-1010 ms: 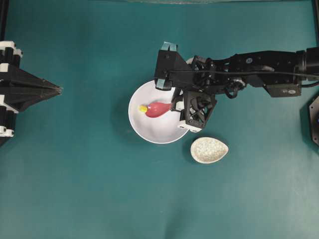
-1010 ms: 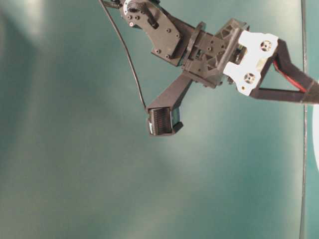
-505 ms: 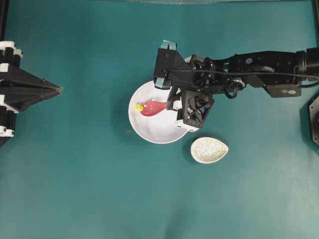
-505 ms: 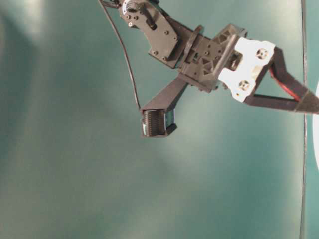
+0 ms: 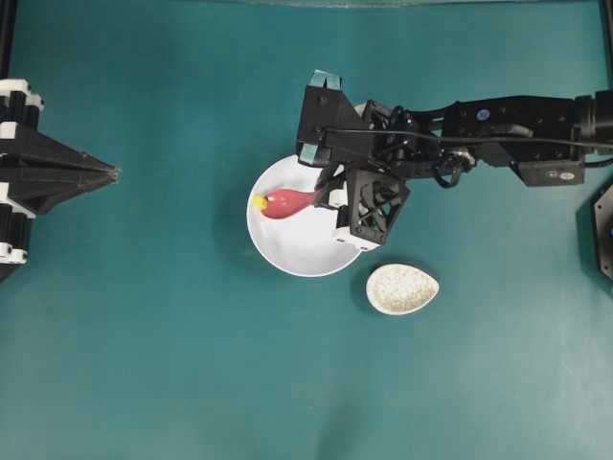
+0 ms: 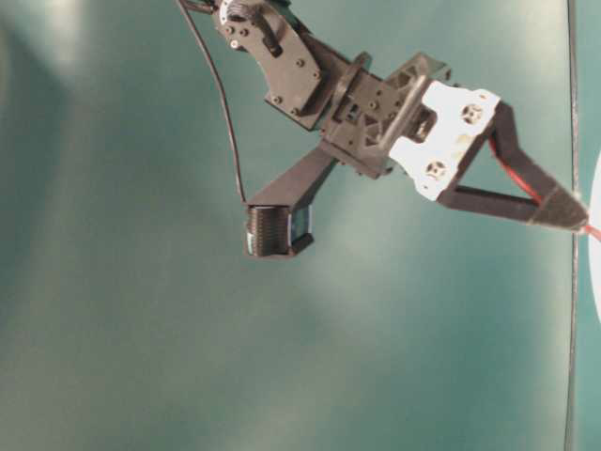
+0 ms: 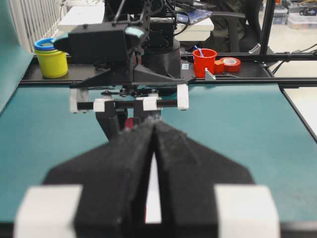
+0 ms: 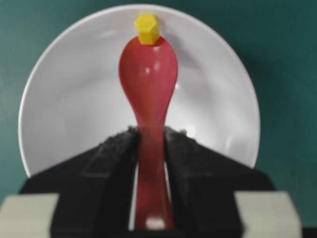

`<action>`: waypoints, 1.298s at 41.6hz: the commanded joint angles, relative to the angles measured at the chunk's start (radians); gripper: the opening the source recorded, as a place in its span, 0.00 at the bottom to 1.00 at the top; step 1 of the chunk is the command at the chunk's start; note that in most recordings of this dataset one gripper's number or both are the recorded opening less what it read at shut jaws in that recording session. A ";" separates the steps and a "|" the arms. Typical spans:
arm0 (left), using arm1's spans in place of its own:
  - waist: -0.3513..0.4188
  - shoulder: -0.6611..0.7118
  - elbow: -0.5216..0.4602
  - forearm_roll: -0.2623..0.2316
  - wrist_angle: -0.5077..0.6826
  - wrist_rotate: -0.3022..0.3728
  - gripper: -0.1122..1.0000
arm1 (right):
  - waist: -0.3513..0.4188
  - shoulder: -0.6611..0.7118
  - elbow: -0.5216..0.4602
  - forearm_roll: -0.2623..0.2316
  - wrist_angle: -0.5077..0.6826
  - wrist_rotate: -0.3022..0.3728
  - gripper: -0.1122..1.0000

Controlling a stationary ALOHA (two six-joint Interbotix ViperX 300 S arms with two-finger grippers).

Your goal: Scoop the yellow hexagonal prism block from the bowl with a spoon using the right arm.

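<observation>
Seen from the right wrist camera, the right gripper point(image 8: 148, 148) has its jaws clamped on the straight handle of the spoon point(image 8: 148, 89), which runs between the two black fingers point(image 8: 111, 158) toward twelve o'clock. The pinkish-red scoop lies over the inside of the white bowl point(image 8: 64, 109). At the scoop's far tip, at twelve o'clock near the bowl's far rim, sits the yellow hexagonal prism block point(image 8: 147, 28), touching the spoon's front edge; whether it rests on the scoop or on the bowl just past it cannot be told.

From overhead, the right arm point(image 5: 498, 129) reaches in from three o'clock to the bowl point(image 5: 287, 249), with the spoon point(image 5: 285, 203) pointing toward nine o'clock and the block point(image 5: 259, 202) at the bowl's nine o'clock edge. A small speckled spoon rest point(image 5: 401, 288) lies on the teal desk point(image 5: 192, 364) just off the bowl's four o'clock side, apart from it.

Far over at nine o'clock, the left gripper point(image 5: 113, 173) hangs over the desk well away from the bowl, jaws pressed together with nothing between them.
</observation>
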 commanded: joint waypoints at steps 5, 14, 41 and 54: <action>0.000 0.011 -0.020 0.002 -0.005 -0.002 0.10 | 0.008 -0.046 0.009 0.003 -0.040 -0.002 0.32; 0.000 0.011 -0.020 0.002 -0.005 -0.002 0.10 | 0.011 -0.060 0.032 0.003 -0.077 -0.002 0.32; 0.000 0.011 -0.020 0.003 0.002 -0.002 0.10 | 0.015 -0.080 0.063 0.003 -0.129 0.000 0.32; 0.000 0.011 -0.020 0.003 0.003 -0.002 0.10 | 0.017 -0.080 0.063 0.003 -0.129 0.000 0.32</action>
